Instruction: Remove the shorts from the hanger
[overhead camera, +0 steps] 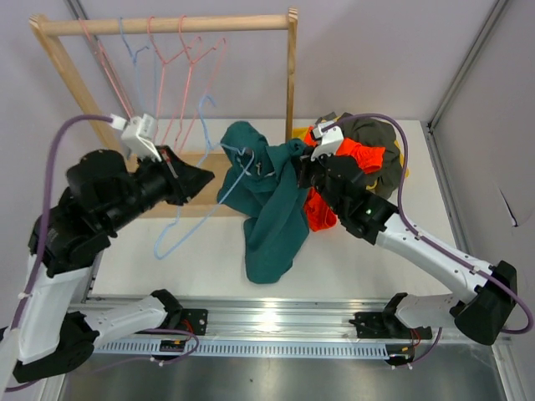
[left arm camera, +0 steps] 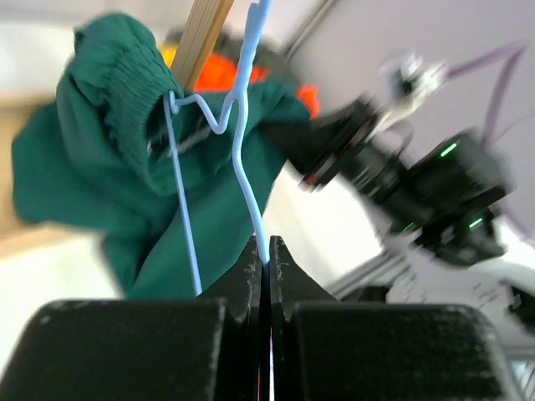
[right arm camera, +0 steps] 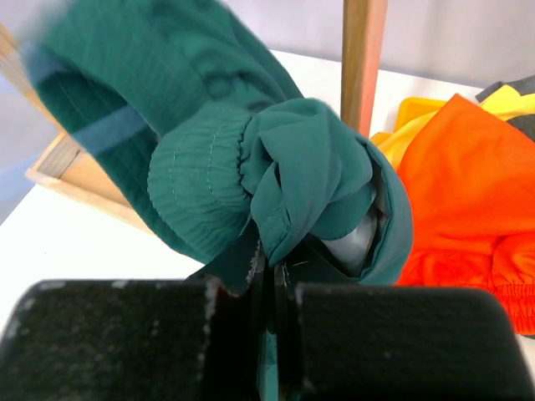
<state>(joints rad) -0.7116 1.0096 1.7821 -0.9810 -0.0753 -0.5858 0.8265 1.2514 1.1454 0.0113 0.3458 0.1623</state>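
Observation:
The dark teal shorts [overhead camera: 272,213] hang bunched between my two grippers, with the waistband still hooked on a light blue wire hanger [overhead camera: 180,230]. My left gripper [overhead camera: 199,177] is shut on the hanger's wire, which in the left wrist view [left arm camera: 242,125] runs up from the closed fingertips [left arm camera: 266,251] into the teal waistband [left arm camera: 109,92]. My right gripper [overhead camera: 305,173] is shut on a fold of the teal shorts [right arm camera: 242,167], pinched at the jaws [right arm camera: 272,259]. The orange [overhead camera: 316,210], dark olive [overhead camera: 376,134] and yellow [overhead camera: 301,132] shorts lie piled behind my right arm. I see no grey pair.
A wooden rack [overhead camera: 167,25] at the back left carries several empty pink and blue wire hangers [overhead camera: 184,58]. Its right post [overhead camera: 292,75] stands just behind the teal shorts and shows in the right wrist view [right arm camera: 364,50]. A wall corner edge [overhead camera: 468,67] stands at the right.

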